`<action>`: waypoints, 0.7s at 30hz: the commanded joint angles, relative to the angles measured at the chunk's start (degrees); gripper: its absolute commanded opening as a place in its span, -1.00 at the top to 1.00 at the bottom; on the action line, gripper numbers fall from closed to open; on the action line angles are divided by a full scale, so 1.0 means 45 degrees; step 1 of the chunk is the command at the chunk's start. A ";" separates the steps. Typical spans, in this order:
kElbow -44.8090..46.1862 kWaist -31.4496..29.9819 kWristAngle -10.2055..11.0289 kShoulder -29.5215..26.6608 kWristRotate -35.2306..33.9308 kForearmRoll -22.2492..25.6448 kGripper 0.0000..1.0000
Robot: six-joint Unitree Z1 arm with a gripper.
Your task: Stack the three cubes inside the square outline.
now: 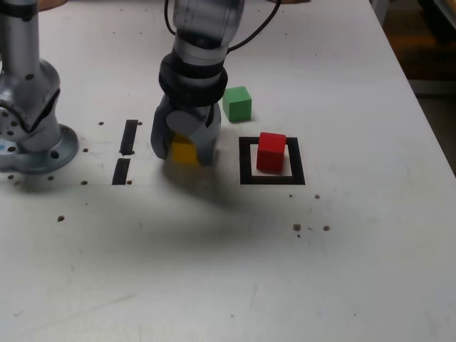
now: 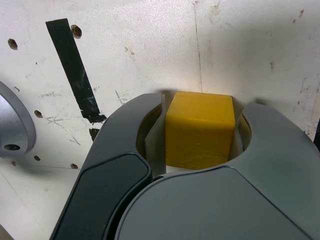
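While it reaches down to the table, the claw [image 1: 187, 151] pinches the yellow cube [image 2: 200, 130] between its 2 jaws.

Gripper [image 1: 187, 151]: down on table, around yellow cube [image 1: 184, 151]
Red cube [image 1: 271, 151]: inside square outline [image 1: 246, 160]
Green cube [image 1: 237, 103]: just behind outline

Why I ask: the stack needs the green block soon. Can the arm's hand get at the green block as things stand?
Probably not yet: the hand is closed around the yellow block. The green block itself stands alone on bare table, nothing over it, so the way looks free afterwards.
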 commanded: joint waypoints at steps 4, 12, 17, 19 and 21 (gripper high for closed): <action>-0.0133 0.0007 0.0173 -0.0003 -0.0119 0.0293 0.54; -0.4477 -0.0130 0.0268 -0.0089 -0.0357 0.5068 0.59; -0.8469 -0.0491 0.0168 0.0786 -0.0684 0.7309 0.59; -0.9340 -0.0599 0.0181 0.1221 -0.0731 0.7434 0.59; -0.9892 -0.0668 0.0238 0.1600 -0.0730 0.7460 0.59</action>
